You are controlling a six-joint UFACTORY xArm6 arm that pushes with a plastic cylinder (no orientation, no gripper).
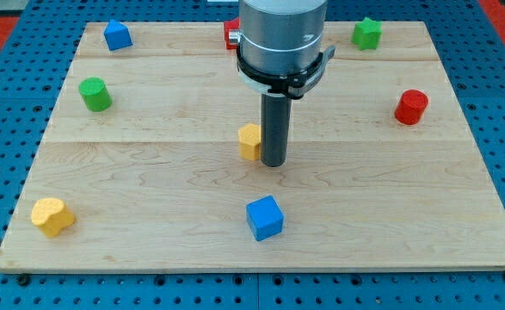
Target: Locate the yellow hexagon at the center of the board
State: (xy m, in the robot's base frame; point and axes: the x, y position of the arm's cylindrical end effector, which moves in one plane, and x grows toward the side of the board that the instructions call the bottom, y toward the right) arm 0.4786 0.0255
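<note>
Tip (273, 164) beside yellow hexagon (249, 141) (touching)

Tool: my tip (273, 163) stands against the yellow hexagon (250, 142), on its right in the view.
Bottom: blue cube (264, 217) stands near, below the tip.
Left: green cylinder (95, 94) and yellow block (52, 216) stand well apart.
Right: red cylinder (411, 107) near the surface (390, 198) edge; open wood between.
</note>
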